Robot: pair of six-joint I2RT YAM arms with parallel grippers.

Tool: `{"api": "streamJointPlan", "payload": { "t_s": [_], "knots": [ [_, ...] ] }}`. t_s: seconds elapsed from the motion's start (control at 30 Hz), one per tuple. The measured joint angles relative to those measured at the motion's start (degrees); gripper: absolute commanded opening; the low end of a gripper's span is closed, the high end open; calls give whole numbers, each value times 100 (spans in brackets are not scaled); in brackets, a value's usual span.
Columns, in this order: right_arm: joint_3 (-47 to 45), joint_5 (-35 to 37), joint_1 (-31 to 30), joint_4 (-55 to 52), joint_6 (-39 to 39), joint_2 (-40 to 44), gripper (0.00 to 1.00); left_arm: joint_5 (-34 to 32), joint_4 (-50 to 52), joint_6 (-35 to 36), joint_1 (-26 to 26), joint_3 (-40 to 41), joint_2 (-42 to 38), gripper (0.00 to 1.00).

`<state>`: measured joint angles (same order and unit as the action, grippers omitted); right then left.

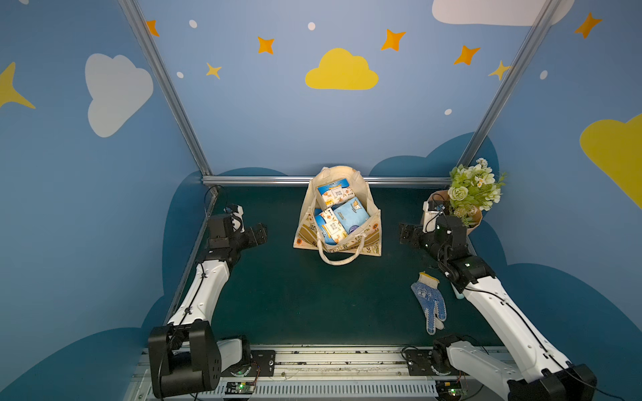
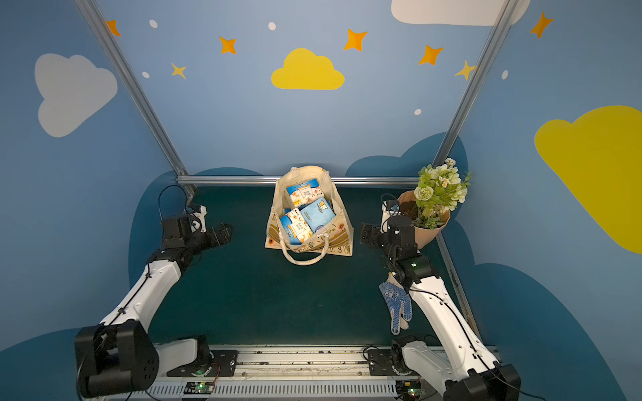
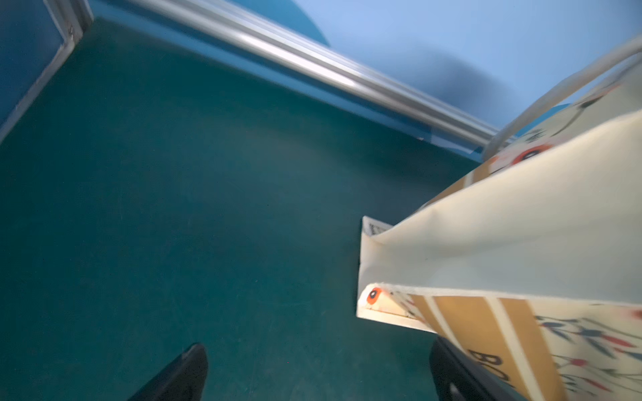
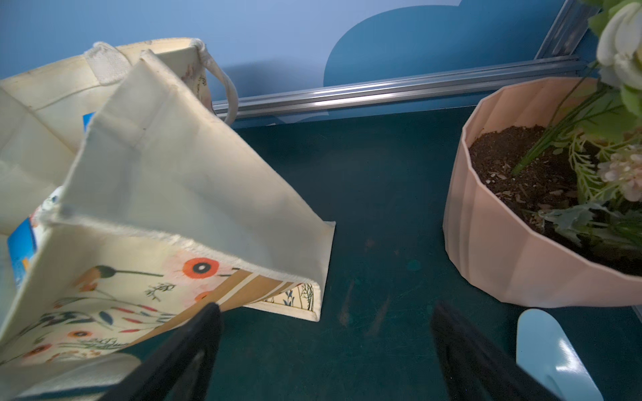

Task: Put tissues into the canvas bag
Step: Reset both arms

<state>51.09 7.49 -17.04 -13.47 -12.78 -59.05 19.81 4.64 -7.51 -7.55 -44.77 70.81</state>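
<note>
My left tool (image 1: pixel 258 234) hangs on the left of the cream canvas tote bag with the floral print and tan stripe (image 1: pixel 305 215), apart from it, its two black fingers (image 3: pixel 194 361) spread wide with only bare bench between them. In the left wrist view the bag's side wall (image 3: pixel 503 236) is close to one finger, but I cannot tell whether they touch.

My right tool (image 1: pixel 406 235) hangs on the right of the bag, also apart from it, with its fingers (image 4: pixel 205 323) just as wide and nothing between them.

The bag stands upright on the dark green bench (image 1: pixel 295 295) with its mouth open and one rope-like handle (image 1: pixel 338 258) drooping over its near wall. The blue and white soft plastic tissue packs (image 1: pixel 333 225) lie inside the bag, piled at angles, with a pale blue pack (image 1: pixel 351 213) among them.

Right of the bag, beyond my right tool, stands a peach ribbed flower pot (image 4: pixel 503 250) holding soil and green and white flowers (image 1: pixel 474 189). On the near right of the bag, a white work glove with blue dots (image 1: pixel 429 302) lies flat on the bench beside my right arm.
</note>
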Motion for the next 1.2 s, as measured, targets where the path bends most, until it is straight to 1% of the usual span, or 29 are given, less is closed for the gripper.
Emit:
{"api": "streamJointPlan", "payload": {
  "t_s": [0.07, 0.23, 0.43, 0.53, 0.7, 0.83, 1.0, 1.2],
  "knots": [
    [-116, 9, 61, 249, 44, -55, 95, -44, -317, 11, 0, 310, 22, 100],
    [-896, 131, 197, 1213, 299, 125, 95, -162, -1191, 166, 0, 892, 120, 100],
    [-1082, 188, 400, 1690, 490, 153, 95, -262, -2260, 238, -7, 1513, 306, 100],
    [-1390, 264, 472, 2039, 533, 310, 95, -234, -2660, 273, -9, 1729, 323, 100],
    [-1733, 402, 603, 2151, 540, 455, 95, -232, -3289, 372, -17, 2096, 304, 100],
    [-1825, 455, 662, 2181, 643, 472, 95, -269, -3674, 415, -20, 2400, 284, 100],
    [-2124, 514, 697, 2479, 846, 476, 95, -417, -4022, 466, -20, 2649, 251, 100],
    [-2524, 778, 831, 2881, 968, 476, 95, -542, -4319, 444, -20, 2743, 214, 100]
  ]
}}
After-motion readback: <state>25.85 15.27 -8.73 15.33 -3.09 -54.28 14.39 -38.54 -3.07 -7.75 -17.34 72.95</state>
